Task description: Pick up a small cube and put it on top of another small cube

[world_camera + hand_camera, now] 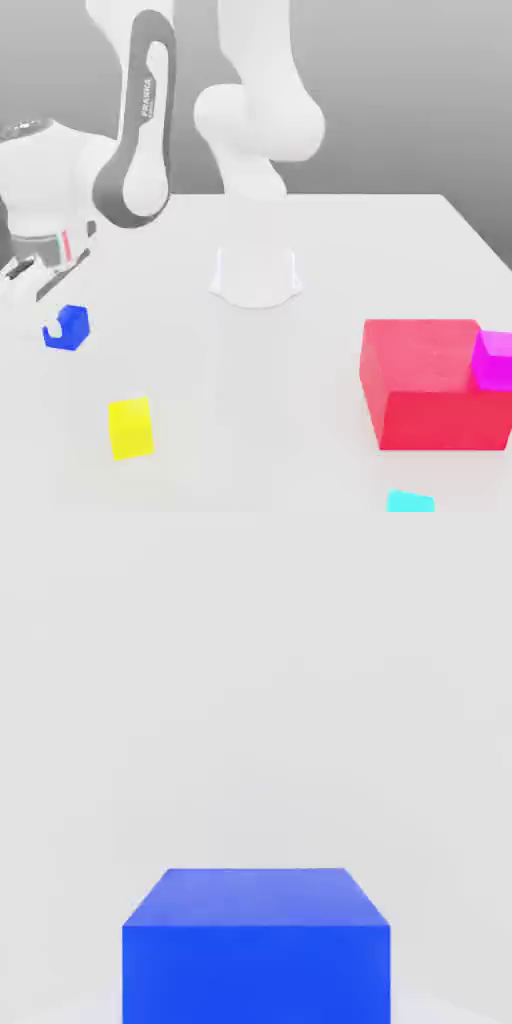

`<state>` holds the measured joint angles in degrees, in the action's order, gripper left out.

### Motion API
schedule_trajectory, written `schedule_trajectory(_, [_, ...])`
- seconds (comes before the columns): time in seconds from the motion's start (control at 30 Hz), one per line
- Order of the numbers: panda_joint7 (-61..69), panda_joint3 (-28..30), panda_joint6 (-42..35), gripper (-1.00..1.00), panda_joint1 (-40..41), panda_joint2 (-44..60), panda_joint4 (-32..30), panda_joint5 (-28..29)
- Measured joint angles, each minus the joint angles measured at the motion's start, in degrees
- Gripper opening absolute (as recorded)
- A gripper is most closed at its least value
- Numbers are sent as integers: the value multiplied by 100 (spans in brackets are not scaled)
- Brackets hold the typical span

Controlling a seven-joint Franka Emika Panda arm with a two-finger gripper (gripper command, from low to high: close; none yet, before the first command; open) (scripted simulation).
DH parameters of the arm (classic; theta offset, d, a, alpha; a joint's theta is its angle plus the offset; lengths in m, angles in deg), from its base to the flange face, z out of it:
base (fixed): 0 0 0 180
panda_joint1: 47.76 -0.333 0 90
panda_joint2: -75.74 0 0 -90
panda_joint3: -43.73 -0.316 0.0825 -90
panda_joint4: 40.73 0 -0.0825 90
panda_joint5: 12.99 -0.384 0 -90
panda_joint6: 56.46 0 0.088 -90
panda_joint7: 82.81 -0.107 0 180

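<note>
Small blue cube (pixel 67 328) looks light, rigid and smooth-faced, so you'd want it pinched on two opposite flat sides, centred, or it may twist out. It's at the exterior view's left edge of the desk (pixel 300 420), with the gripper (pixel 25 275) just above and beside it; the hand view shows the cube close under the hand, and whether it's lifted or resting on the desk you can't tell. Gripper is clenched, most likely clamped on that cube.
</note>
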<state>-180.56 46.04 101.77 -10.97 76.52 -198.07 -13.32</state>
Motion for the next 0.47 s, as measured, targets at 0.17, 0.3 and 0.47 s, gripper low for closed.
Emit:
schedule_trajectory(0.17, [176,-507,-546,-100,-903,-141,404,16])
schedule_trajectory(0.3, [158,-474,-101,-100,-1181,420,522,94])
schedule_trajectory(0.47, [117,-431,388,100,-1173,940,551,155])
